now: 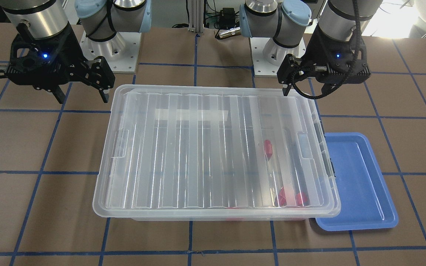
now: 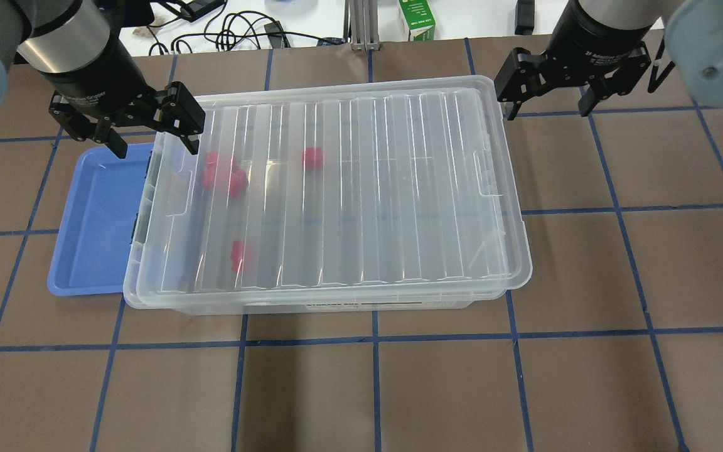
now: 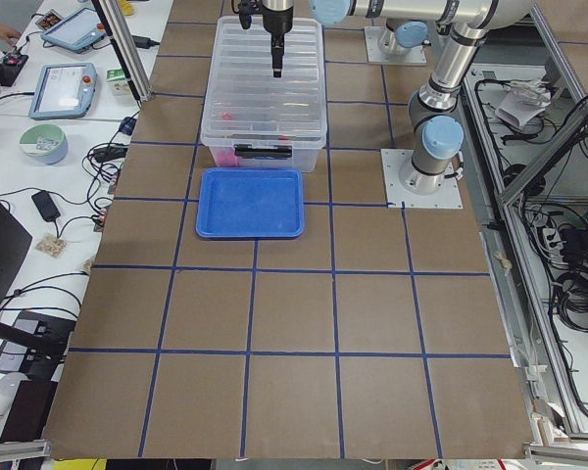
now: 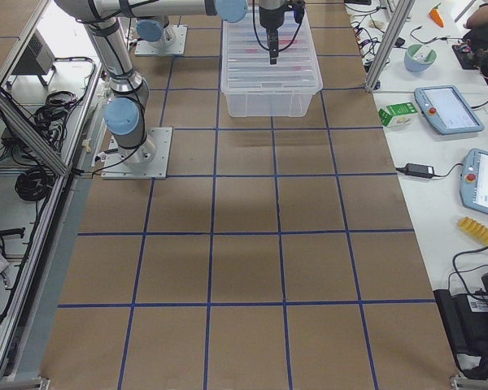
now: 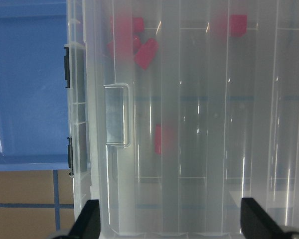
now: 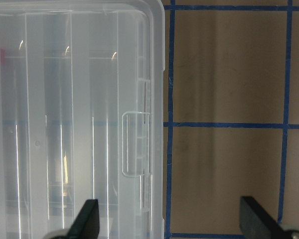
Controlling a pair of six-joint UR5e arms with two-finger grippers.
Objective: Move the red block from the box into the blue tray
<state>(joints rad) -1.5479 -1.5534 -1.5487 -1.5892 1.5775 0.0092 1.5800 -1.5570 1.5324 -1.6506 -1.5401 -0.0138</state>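
The box [image 2: 361, 188] is a clear bin with its ribbed lid on. Several red blocks lie inside, seen through the lid: one [image 2: 313, 157] alone, a cluster [image 2: 222, 176] near the tray end, one [image 2: 236, 255] nearer me. They also show in the left wrist view [image 5: 146, 53]. The blue tray [image 2: 91, 220] lies empty against the box's left end. My left gripper [image 2: 126, 129] is open above the box's left end. My right gripper [image 2: 550, 94] is open and empty above the box's right end.
A latch tab [image 5: 116, 114] sits on the lid's left end, another [image 6: 134, 144] on its right end. The brown table [image 2: 374, 389] has blue grid tape. Cables and a green carton [image 2: 417, 19] lie beyond the far edge.
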